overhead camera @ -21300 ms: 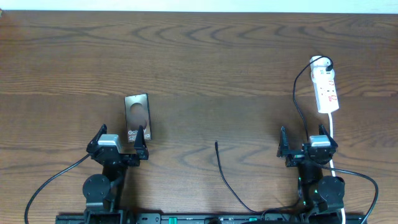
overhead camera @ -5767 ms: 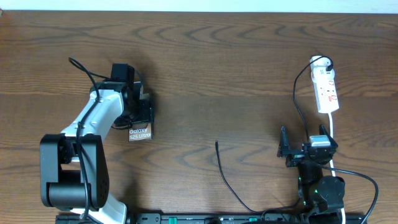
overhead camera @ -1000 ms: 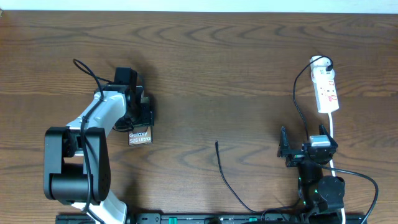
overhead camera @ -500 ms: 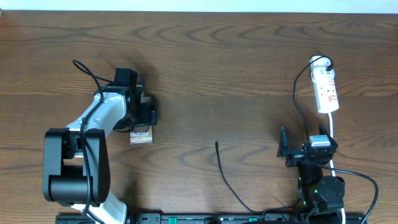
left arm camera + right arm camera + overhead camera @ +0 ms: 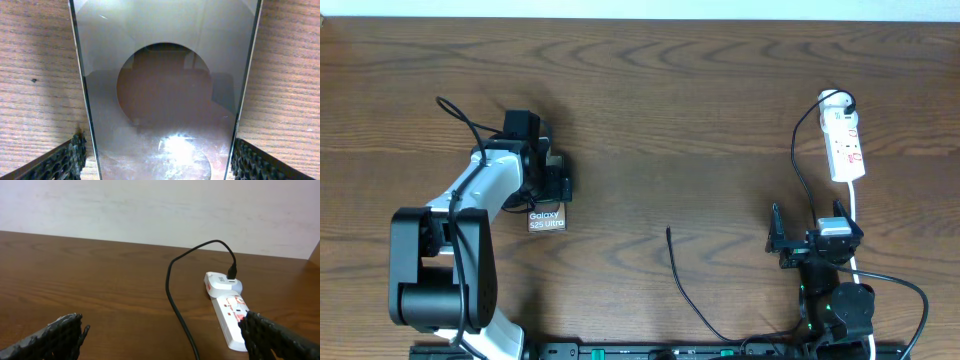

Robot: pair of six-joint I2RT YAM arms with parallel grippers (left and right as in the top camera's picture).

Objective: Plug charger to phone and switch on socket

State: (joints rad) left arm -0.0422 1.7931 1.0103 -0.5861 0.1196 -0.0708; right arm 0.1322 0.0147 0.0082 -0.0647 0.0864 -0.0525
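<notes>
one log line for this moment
left gripper shut on phone | right gripper open, empty | charger not in phone | socket untouched

Open table (image 5: 720, 120) surrounds the charger (image 5: 670, 250) tip, while the left arm (image 5: 480, 187) overhangs the phone (image 5: 546, 220).

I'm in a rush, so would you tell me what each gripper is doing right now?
Left gripper: shut on the phone, gripping its two side edges.
Right gripper: open, holding nothing.
</notes>
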